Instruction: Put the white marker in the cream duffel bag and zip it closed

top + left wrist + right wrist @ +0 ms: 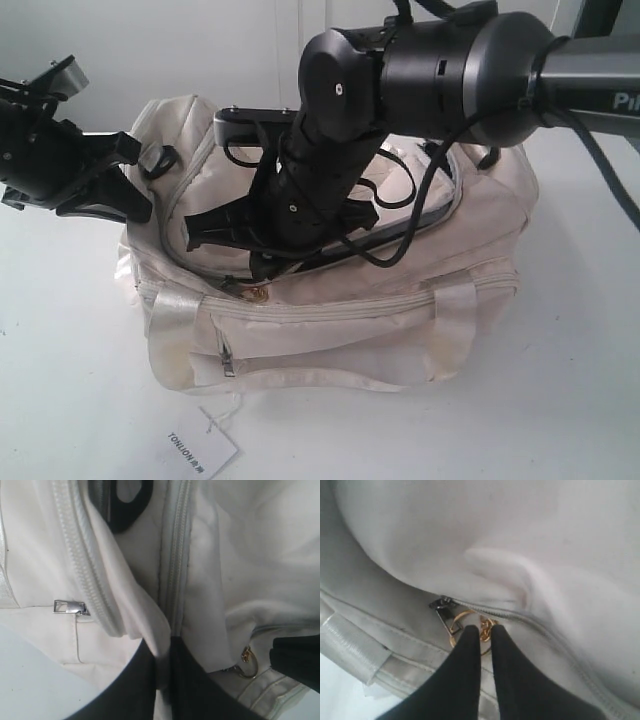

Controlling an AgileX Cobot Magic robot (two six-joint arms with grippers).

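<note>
White surface [560, 400], pale wall behind. On it sits the cream duffel bag [400, 320], its hang tag [203, 447] lying in front. At the bag's end the left fingers [130, 690] pinch a fold of fabric beside the top zip. Over the front edge the right fingers [462, 670] are nearly together with a slim gap, tips at the gold ring pull [461, 614]. Cannot tell whether they grip it.
</note>
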